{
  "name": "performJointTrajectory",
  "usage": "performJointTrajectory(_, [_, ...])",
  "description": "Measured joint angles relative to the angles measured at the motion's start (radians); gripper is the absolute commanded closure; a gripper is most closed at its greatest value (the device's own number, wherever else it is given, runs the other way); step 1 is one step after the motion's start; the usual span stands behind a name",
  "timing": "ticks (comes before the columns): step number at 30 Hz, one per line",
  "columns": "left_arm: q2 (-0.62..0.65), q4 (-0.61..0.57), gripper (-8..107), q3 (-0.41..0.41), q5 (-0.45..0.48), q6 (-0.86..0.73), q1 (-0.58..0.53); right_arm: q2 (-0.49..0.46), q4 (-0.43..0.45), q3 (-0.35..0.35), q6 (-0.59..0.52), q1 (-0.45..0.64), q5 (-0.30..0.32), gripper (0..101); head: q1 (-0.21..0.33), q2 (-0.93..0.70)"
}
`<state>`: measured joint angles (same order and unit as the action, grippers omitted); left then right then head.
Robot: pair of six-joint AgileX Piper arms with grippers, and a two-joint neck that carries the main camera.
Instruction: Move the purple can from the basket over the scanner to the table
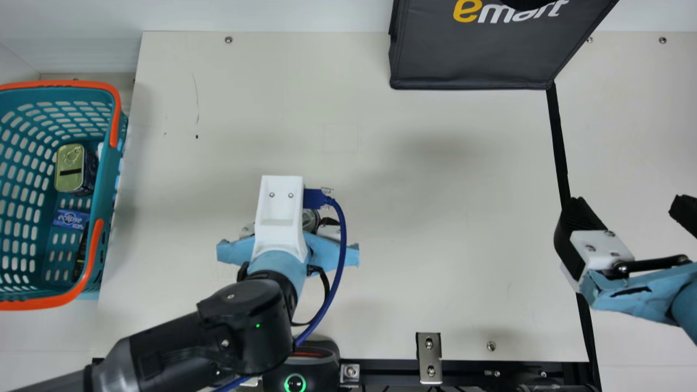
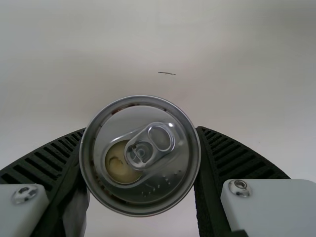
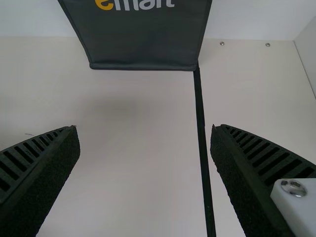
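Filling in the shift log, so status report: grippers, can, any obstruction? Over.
Left gripper shut on can, lid up. Right gripper open, empty. Dark bag at far edge of table, away from can; no obstruction seen.

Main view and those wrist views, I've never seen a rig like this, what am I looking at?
Two robot arms work at a cream table. The main view comes from a camera on the neck between them; each wrist view comes from one arm, looking past its own fingers. The left gripper holds a drink can by its sides. The right gripper is open and empty. At the main view's left, a teal basket holds a tin and blue packet; a dark bag is at the top.
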<state>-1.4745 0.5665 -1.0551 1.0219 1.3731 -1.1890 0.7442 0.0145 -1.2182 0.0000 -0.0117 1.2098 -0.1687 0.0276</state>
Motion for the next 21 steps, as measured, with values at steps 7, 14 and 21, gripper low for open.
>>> performJointTrajectory(7, [0.072, -0.056, 107, 0.008, -0.025, -0.136, 0.029, 0.000, 0.000, 0.000, 0.000, 0.000, 0.000, 6, 0.000, 0.002])
performJointTrajectory(14, [0.157, -0.133, 107, 0.036, -0.071, -0.340, 0.091, 0.000, 0.000, 0.000, 0.000, 0.000, 0.000, 6, 0.000, 0.002])
performJointTrajectory(21, [0.212, -0.228, 107, 0.069, -0.094, -0.582, 0.162, 0.000, 0.000, 0.000, 0.000, 0.000, 0.000, 6, 0.002, 0.000])
